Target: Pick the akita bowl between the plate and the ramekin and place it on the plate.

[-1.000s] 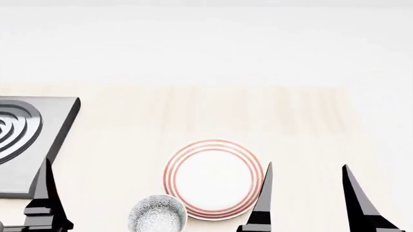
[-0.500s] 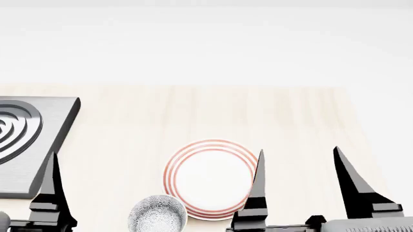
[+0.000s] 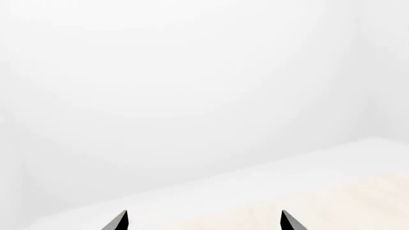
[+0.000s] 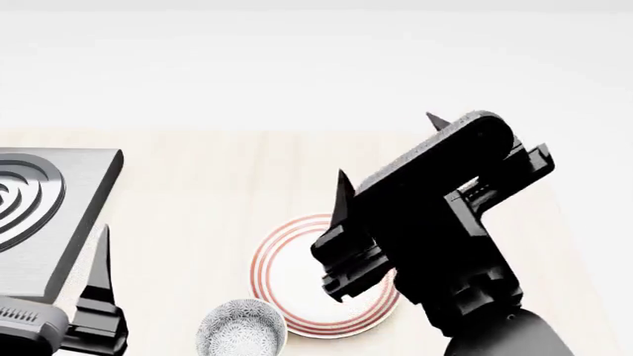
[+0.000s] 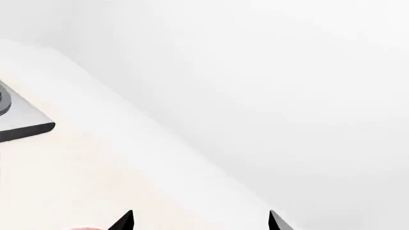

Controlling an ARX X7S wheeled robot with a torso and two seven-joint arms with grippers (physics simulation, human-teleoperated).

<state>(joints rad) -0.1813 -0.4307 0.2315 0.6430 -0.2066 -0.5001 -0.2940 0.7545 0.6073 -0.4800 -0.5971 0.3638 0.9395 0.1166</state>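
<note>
My right jaws (image 4: 388, 154) raised over white red-ringed plate (image 4: 296, 278), spread wide, empty. My left jaws (image 3: 203, 219) also parted, empty. Speckled grey akita bowl (image 4: 240, 329) at bench (image 4: 227, 185) near edge, touching plate's left rim. Grey stove plate (image 4: 44, 215) at left edge.

The right arm (image 4: 435, 230) hangs over the plate (image 4: 287, 278), blocking it; the tabletop's (image 4: 218, 185) far edge lies open.

No text, label, brand, number or sign could be read on anything in these views.
</note>
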